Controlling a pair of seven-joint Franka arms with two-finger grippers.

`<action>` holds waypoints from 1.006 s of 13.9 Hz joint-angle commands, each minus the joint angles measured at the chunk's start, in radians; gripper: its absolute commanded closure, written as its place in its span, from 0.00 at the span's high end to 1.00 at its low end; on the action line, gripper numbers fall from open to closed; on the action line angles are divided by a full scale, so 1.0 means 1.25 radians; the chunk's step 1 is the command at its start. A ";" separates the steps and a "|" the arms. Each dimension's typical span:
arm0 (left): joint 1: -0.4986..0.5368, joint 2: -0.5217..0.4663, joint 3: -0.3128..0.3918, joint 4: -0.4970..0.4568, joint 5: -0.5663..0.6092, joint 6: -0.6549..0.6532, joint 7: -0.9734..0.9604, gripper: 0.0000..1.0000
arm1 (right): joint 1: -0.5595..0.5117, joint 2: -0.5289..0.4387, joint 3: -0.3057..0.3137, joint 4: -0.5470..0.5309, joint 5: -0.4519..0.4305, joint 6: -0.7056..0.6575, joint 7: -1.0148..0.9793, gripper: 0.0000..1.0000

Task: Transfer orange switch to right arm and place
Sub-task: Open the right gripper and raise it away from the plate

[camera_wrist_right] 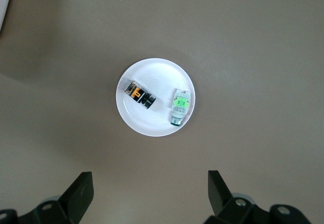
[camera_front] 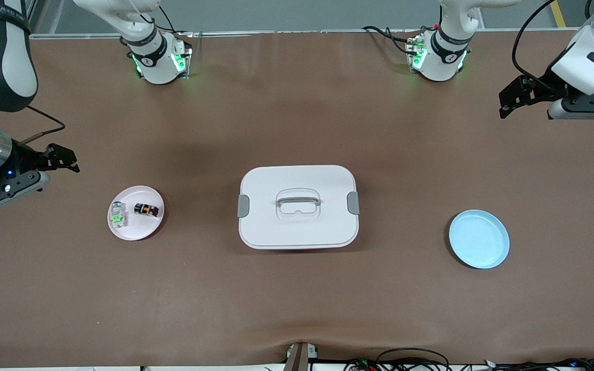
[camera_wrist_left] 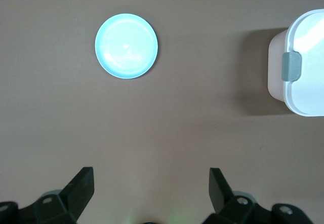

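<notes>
The orange switch (camera_front: 146,209), a tiny black block with an orange middle, lies on a small pale pink plate (camera_front: 136,230) toward the right arm's end of the table. It also shows in the right wrist view (camera_wrist_right: 139,96) on the plate (camera_wrist_right: 152,125). My right gripper (camera_front: 65,158) is open and empty, up in the air beside the plate at the table's end; the right wrist view (camera_wrist_right: 149,181) shows it apart from the plate. My left gripper (camera_front: 506,105) is open and empty, up over the left arm's end of the table; it also shows in the left wrist view (camera_wrist_left: 151,178).
A clear-and-green small block (camera_front: 117,215) lies on the same plate beside the switch, and shows in the right wrist view (camera_wrist_right: 179,106). A white lidded box (camera_front: 297,206) with grey clips stands mid-table. An empty light blue plate (camera_front: 479,238) lies toward the left arm's end.
</notes>
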 commanded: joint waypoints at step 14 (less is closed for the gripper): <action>0.000 -0.008 0.001 0.008 -0.008 -0.013 0.008 1.00 | -0.011 -0.003 0.004 0.218 -0.016 -0.122 0.251 1.00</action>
